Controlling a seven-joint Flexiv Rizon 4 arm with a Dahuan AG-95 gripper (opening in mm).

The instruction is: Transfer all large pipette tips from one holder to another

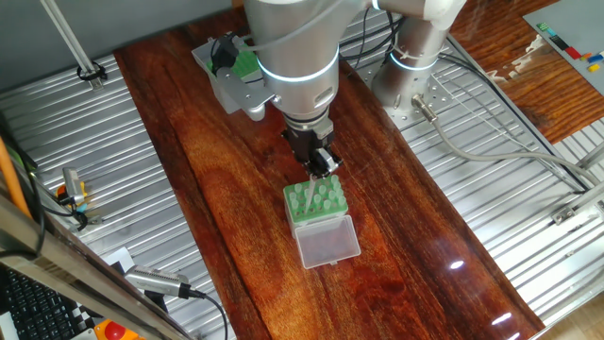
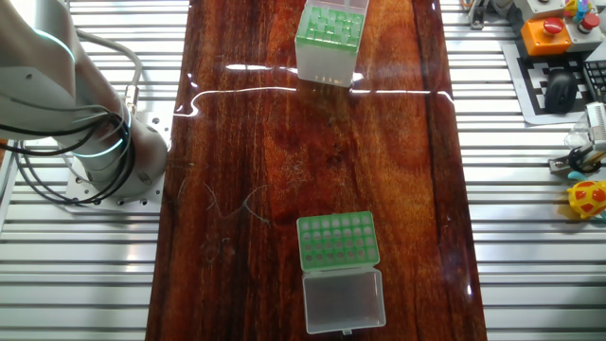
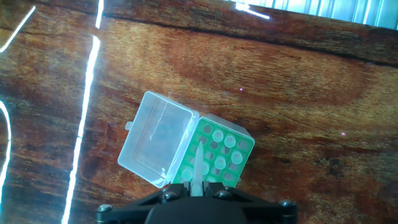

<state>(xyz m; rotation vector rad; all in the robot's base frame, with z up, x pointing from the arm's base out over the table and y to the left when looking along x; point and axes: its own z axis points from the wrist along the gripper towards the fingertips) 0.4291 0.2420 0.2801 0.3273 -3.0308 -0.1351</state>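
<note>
The low green holder (image 3: 231, 151) sits on the wooden table with its clear lid (image 3: 155, 146) folded open. Several large pipette tips (image 3: 218, 135) stand in the taller box's holes. My gripper (image 3: 199, 185) hangs just above this taller box, shut on one pale pipette tip (image 3: 198, 163) that points down toward the grid. One fixed view shows the gripper (image 1: 320, 171) and the held tip (image 1: 311, 189) over the taller box. The taller translucent box (image 2: 329, 43) with a green top stands at the table's far end. In that other fixed view the low holder (image 2: 338, 239) shows, but the gripper does not.
The robot base (image 2: 104, 161) with cables stands on the slatted metal left of the wooden board (image 2: 284, 170). An orange-red button box (image 2: 549, 33), a keyboard and a yellow toy (image 2: 589, 197) lie off the right side.
</note>
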